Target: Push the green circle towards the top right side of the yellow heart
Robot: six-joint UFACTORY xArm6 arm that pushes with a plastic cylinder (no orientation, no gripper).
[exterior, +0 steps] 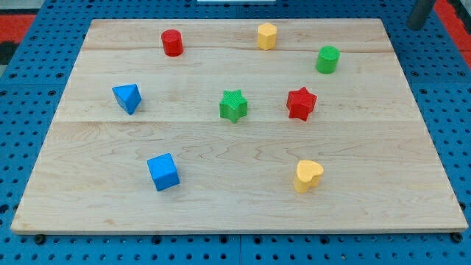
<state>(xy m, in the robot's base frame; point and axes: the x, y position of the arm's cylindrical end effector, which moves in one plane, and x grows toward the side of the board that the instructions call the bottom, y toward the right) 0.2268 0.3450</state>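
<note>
The green circle (327,59), a short cylinder, stands at the view's upper right of the wooden board (235,213). The yellow heart (307,176) lies at the lower right, well below it. The red star (301,103) sits between them, a little left of the line from one to the other. My tip (417,25) shows at the view's top right corner, off the board's edge, up and to the right of the green circle and apart from every block.
A green star (233,105) is at the centre. A yellow hexagon block (266,35) and a red cylinder (172,43) stand near the top edge. A blue triangle block (127,98) is at the left, and a blue cube (163,171) at the lower left.
</note>
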